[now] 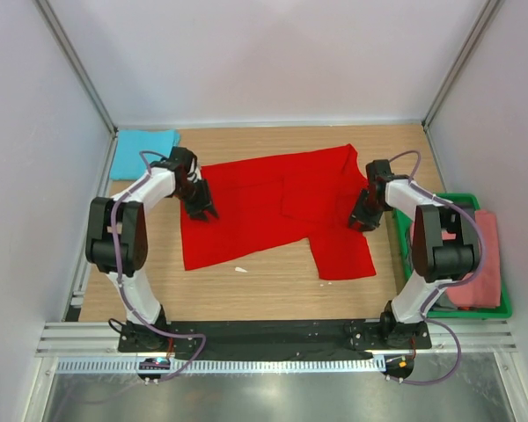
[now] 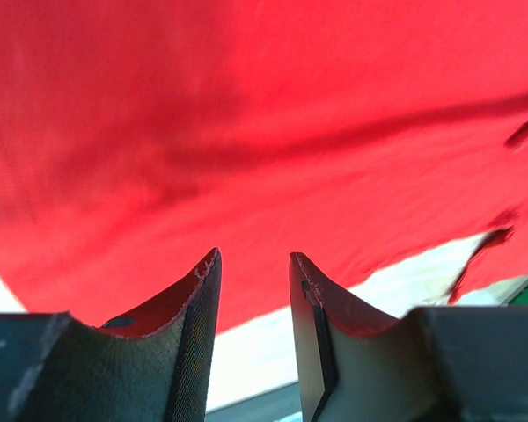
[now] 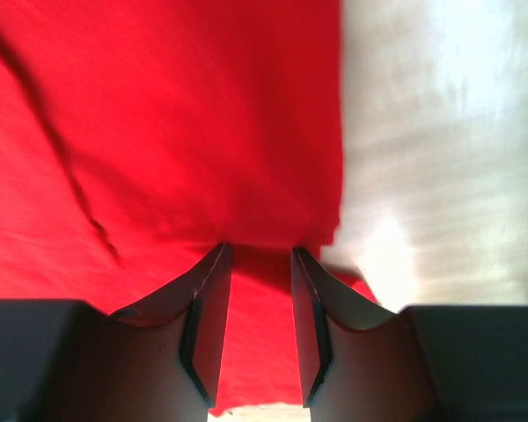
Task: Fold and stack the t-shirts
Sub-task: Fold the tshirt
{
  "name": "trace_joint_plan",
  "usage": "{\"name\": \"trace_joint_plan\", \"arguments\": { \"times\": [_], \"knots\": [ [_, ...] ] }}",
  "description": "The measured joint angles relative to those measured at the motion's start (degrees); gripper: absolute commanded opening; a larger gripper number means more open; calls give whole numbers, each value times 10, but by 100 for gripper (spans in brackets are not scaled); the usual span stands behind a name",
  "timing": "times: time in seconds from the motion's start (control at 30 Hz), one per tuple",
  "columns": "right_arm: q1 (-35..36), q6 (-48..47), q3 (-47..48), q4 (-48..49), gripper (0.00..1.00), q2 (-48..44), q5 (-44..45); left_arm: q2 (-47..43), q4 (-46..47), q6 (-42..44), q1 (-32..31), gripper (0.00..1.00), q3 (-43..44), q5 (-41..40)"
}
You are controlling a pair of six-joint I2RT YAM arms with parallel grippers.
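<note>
A bright red t-shirt (image 1: 264, 207) lies spread on the wooden table, one sleeve pointing toward the near right. My left gripper (image 1: 200, 204) sits over its left edge. In the left wrist view the left gripper (image 2: 255, 255) is open, with red cloth (image 2: 264, 114) ahead and bare table showing between its fingers. My right gripper (image 1: 363, 218) is at the shirt's right edge. In the right wrist view the right gripper (image 3: 260, 248) stands open over red cloth (image 3: 158, 114), right at a fold edge, with nothing pinched. A turquoise t-shirt (image 1: 143, 151) lies folded at the far left corner.
A green crate (image 1: 449, 309) stands off the table's right side with a salmon pink t-shirt (image 1: 480, 264) in it. A small white scrap (image 1: 240, 270) lies on the wood (image 1: 273, 290) near the shirt's front edge. White walls close in the back and both sides.
</note>
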Motion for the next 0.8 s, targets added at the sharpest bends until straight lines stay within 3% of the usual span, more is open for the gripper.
{"name": "trace_joint_plan", "arguments": {
  "times": [0.2, 0.3, 0.57, 0.8],
  "knots": [
    [21, 30, -86, 2, 40, -65, -9, -68, -19, -10, 1, 38, -64, -24],
    [35, 41, -110, -19, 48, -95, -11, -99, -23, -19, 5, 38, -81, -36],
    [40, 29, -24, -96, 76, -116, 13, -172, -29, -70, 62, 36, -156, -56],
    [40, 13, -11, -130, 77, -134, -3, -211, -43, -130, 142, 39, -241, -55]
  ]
}}
